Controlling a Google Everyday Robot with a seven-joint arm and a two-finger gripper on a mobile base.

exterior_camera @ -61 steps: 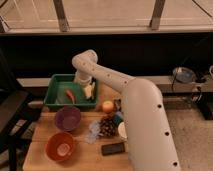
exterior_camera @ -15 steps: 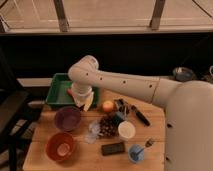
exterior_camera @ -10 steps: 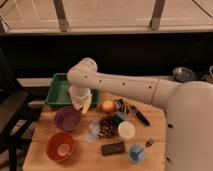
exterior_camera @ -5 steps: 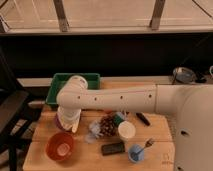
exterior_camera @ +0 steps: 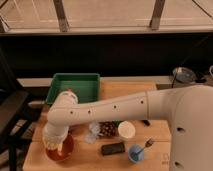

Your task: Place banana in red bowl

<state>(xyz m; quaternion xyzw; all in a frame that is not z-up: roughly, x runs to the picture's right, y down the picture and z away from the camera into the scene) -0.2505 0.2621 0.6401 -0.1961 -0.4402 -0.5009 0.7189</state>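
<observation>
1 arm swung left, tool (exterior_camera: 56, 142) now over red bowl (exterior_camera: 61, 149), grip unclear

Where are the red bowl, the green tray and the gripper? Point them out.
red bowl (exterior_camera: 67, 150), camera view, right rim.
green tray (exterior_camera: 80, 86), camera view, bare floor.
gripper (exterior_camera: 52, 145), camera view, over the red bowl, mostly hidden by the arm.

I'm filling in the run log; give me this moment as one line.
phase: placing | gripper: over red bowl, fingers hidden | banana: not visible | green tray: behind arm

The white gripper (exterior_camera: 54, 141) hangs over the orange-red bowl (exterior_camera: 64, 150); green tray (exterior_camera: 75, 87) behind.
</observation>
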